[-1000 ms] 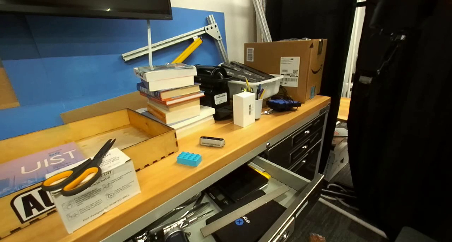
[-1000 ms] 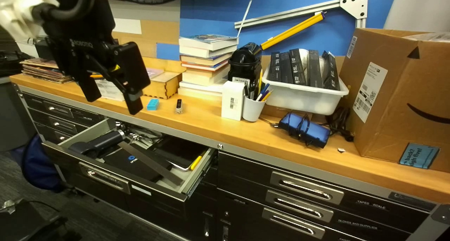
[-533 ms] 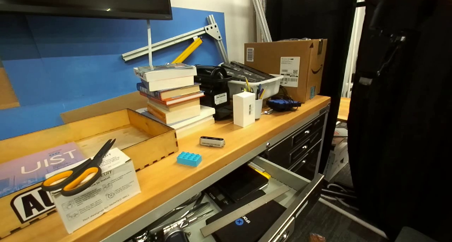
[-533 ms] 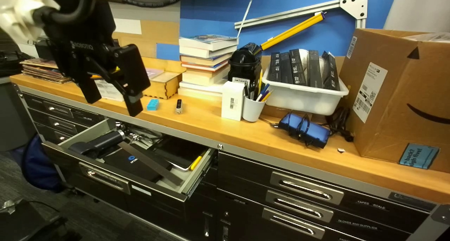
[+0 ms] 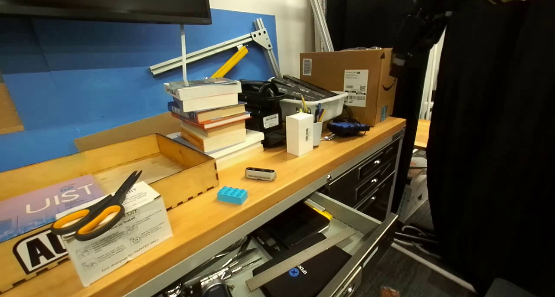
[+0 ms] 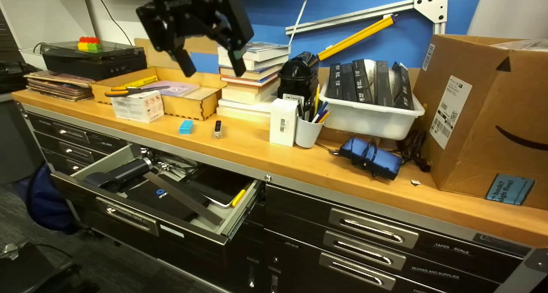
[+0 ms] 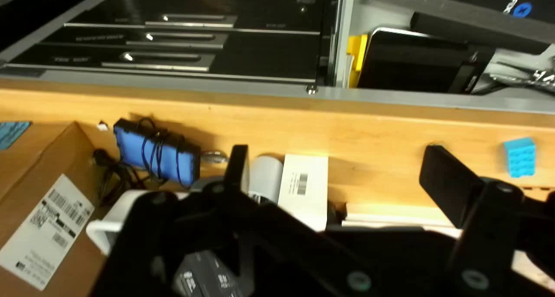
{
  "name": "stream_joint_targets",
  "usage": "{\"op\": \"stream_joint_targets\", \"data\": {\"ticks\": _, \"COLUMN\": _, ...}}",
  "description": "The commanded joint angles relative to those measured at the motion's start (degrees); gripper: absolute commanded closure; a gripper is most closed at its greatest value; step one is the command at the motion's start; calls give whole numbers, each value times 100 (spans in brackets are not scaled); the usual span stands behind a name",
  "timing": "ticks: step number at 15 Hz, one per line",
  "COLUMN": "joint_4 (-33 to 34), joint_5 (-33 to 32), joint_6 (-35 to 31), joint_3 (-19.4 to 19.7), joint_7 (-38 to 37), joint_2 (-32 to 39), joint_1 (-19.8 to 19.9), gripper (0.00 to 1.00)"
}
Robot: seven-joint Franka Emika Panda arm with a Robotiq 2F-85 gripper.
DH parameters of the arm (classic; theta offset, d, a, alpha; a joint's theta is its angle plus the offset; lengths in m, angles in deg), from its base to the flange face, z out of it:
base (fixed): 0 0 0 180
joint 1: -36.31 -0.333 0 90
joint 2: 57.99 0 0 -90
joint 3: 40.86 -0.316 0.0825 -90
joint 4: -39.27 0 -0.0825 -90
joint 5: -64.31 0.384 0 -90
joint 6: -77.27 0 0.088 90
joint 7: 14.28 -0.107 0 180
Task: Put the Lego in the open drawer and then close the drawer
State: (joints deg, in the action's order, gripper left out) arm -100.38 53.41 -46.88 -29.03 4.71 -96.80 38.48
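Leaving a boxy, studded light-blue plastic Lego (image 5: 232, 195) lying on the smooth wooden worktop (image 6: 250, 134), well apart from the gripper (image 6: 214, 69) and outside the open, shallow metal drawer (image 6: 192, 240). Spreading blunt black fingers (image 7: 448, 182) wide in mid-air. Hovering higher than a second ago and, in an exterior view, uncovering orange-and-black scissors (image 6: 133, 90) atop a printed white carton (image 6: 139, 107).
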Motion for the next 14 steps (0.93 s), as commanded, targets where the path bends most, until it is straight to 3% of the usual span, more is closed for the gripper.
{"op": "stream_joint_targets", "data": {"ticks": 1, "joint_4": 1009, "joint_5": 245, "joint_6": -271, "joint_3": -124, "joint_7": 177, "joint_2": 740, "joint_1": -299, "gripper": 0}}
{"op": "stream_joint_targets", "data": {"ticks": 6, "joint_4": 1785, "joint_5": 397, "joint_6": -200, "joint_3": -538, "joint_7": 615, "joint_2": 944, "joint_1": -809, "gripper": 0}}
{"op": "stream_joint_targets", "data": {"ticks": 7, "joint_4": 1429, "joint_5": 320, "joint_6": -285, "joint_3": -495, "joint_7": 357, "joint_2": 830, "joint_1": -597, "gripper": 0}}
{"op": "stream_joint_targets", "data": {"ticks": 14, "joint_4": 1383, "joint_5": 221, "joint_6": -216, "joint_3": -569, "joint_7": 334, "joint_2": 853, "joint_1": -549, "gripper": 0}}
